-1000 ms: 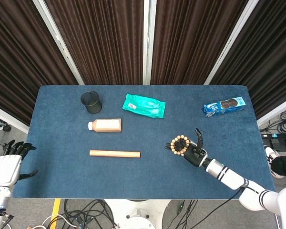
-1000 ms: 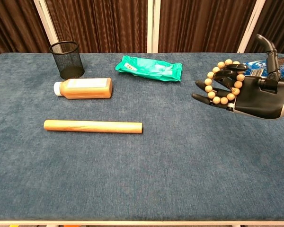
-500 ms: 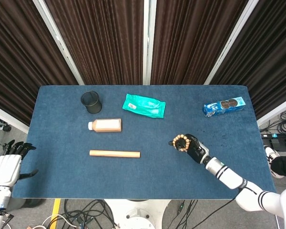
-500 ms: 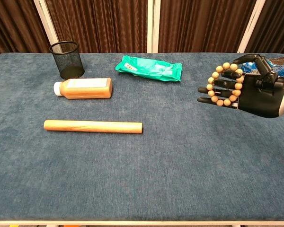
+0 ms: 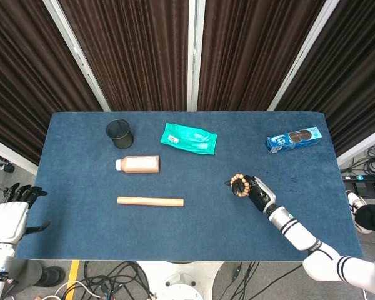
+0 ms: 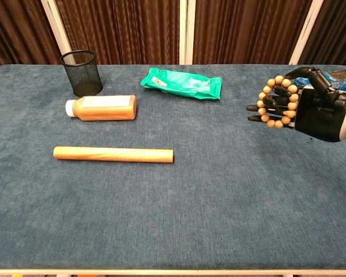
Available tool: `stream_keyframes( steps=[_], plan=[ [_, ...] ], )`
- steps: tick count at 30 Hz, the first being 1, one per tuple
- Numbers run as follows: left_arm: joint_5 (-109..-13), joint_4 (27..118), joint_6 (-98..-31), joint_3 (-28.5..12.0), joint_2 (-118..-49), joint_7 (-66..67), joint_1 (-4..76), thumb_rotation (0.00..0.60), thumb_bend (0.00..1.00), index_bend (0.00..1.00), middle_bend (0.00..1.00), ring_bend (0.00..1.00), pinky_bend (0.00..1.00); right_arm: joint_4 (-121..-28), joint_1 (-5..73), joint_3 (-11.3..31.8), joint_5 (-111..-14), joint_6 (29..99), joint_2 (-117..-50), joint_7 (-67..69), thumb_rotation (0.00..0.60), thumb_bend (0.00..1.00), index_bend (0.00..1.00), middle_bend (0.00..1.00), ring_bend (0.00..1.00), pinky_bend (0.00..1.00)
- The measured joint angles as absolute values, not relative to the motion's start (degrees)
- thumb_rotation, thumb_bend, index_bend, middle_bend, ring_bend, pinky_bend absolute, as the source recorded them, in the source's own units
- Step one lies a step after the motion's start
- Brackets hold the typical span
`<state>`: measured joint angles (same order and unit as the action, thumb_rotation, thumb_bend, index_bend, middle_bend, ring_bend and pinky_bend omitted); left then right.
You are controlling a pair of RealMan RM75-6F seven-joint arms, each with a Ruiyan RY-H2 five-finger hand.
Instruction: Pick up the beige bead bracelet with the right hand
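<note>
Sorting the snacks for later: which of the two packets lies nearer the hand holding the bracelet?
The blue packet by the table's far right corner; the green packet lies mid-table, farther from the right hand.

The right robot hand point(image 6: 311, 107) is lifted above the counter point(image 6: 219, 190), and its arm reaches in from the right side. Its fingers point(image 6: 265, 108) point to the left and pass through the bracelet point(image 6: 278, 102), which they hold. The left robot hand point(image 5: 11, 215) rests beside the left edge of the counter, holding nothing, fingers apart.
</note>
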<state>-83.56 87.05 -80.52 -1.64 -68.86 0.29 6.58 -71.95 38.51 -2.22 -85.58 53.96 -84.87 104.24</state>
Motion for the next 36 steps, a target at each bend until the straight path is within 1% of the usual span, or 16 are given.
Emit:
stream_keyframes(
  steps=[1, 4, 7, 10, 12, 16, 18, 22, 36],
  plan=[
    [-83.60, 87.07, -80.58, -1.64, -68.84, 0.29, 6.56, 0.600, 0.04, 0.30, 0.22, 0.12, 0.06, -71.91, 38.44, -2.12, -85.58, 53.92, -84.88, 104.01, 0.276, 0.64, 0.72, 0.64, 0.27, 0.16],
    [-83.62, 87.10, -80.49, -1.69, -68.82, 0.39, 6.68, 0.600, 0.04, 0.30, 0.22, 0.12, 0.06, -71.77, 38.12, -1.81, -85.67, 53.87, -84.96, 102.89, 0.291, 0.67, 0.71, 0.63, 0.26, 0.16],
    [-83.61, 87.09, -80.39, -1.69, -68.87, 0.48, 6.77, 0.600, 0.04, 0.30, 0.22, 0.12, 0.06, -71.70, 37.74, -1.44, -85.97, 53.88, -84.99, 102.04, 0.299, 0.73, 0.69, 0.63, 0.26, 0.16],
    [-83.68, 87.07, -80.40, -1.69, -68.87, 0.45, 6.81, 0.600, 0.04, 0.30, 0.22, 0.12, 0.06, -71.63, 37.46, -1.16, -86.22, 53.93, -85.02, 101.86, 0.300, 0.81, 0.67, 0.62, 0.25, 0.16],
    [-83.76, 86.93, -80.51, -1.64, -68.90, 0.35, 6.76, 0.600, 0.04, 0.30, 0.22, 0.12, 0.06, -71.44, 37.39, -1.13, -86.63, 54.07, -85.07, 101.29, 0.301, 0.86, 0.63, 0.61, 0.24, 0.16],
    [-83.92, 86.93, -80.65, -1.68, -68.88, 0.32, 6.82, 0.600, 0.04, 0.30, 0.22, 0.12, 0.06, -70.85, 37.31, -1.27, -88.11, 54.60, -85.12, 100.78, 0.303, 0.97, 0.51, 0.55, 0.20, 0.15],
    [-83.87, 87.00, -80.62, -1.70, -68.84, 0.40, 6.85, 0.600, 0.04, 0.30, 0.22, 0.12, 0.06, -70.35, 37.28, -1.36, -88.76, 54.97, -85.19, 100.74, 0.302, 1.00, 0.48, 0.53, 0.19, 0.15],
    [-83.88, 86.94, -80.72, -1.66, -68.89, 0.38, 6.79, 0.600, 0.04, 0.30, 0.22, 0.12, 0.06, -69.63, 37.21, -1.53, -89.60, 55.55, -85.33, 100.89, 0.301, 1.00, 0.46, 0.53, 0.18, 0.15],
    [-83.94, 86.70, -80.77, -1.69, -69.07, 0.09, 6.87, 0.600, 0.04, 0.30, 0.22, 0.12, 0.06, -67.83, 36.60, -2.02, -91.32, 58.07, -85.96, 100.20, 0.297, 1.00, 0.43, 0.52, 0.18, 0.15]
  ],
)
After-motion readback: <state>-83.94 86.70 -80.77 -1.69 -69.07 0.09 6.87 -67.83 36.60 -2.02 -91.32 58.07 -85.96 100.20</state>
